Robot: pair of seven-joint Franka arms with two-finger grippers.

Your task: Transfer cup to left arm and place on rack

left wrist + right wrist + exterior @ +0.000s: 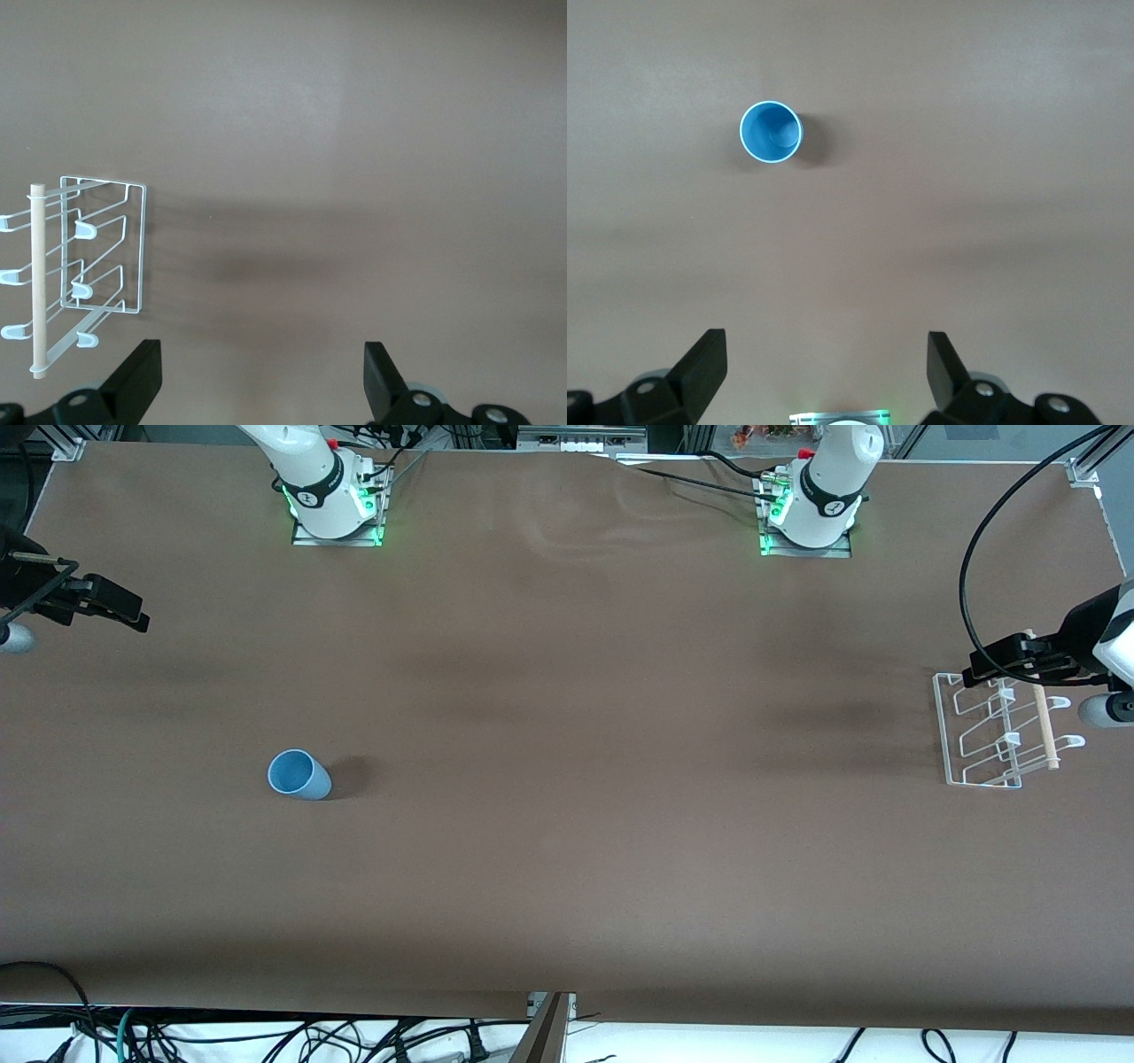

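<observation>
One light-blue cup [299, 774] stands upright on the brown table [567, 868], toward the right arm's end. Right gripper [111, 607] hangs open above that end's edge. Left gripper [1005, 660] hangs open over the white rack [952, 731] at the left arm's end.

Front view: high camera facing robots, whole table [567, 868]. Left wrist view: looks straight down, rack [97, 257] shared with front [997, 731]. Right wrist view: straight down, cup [771, 132] shared with front [299, 774].
</observation>
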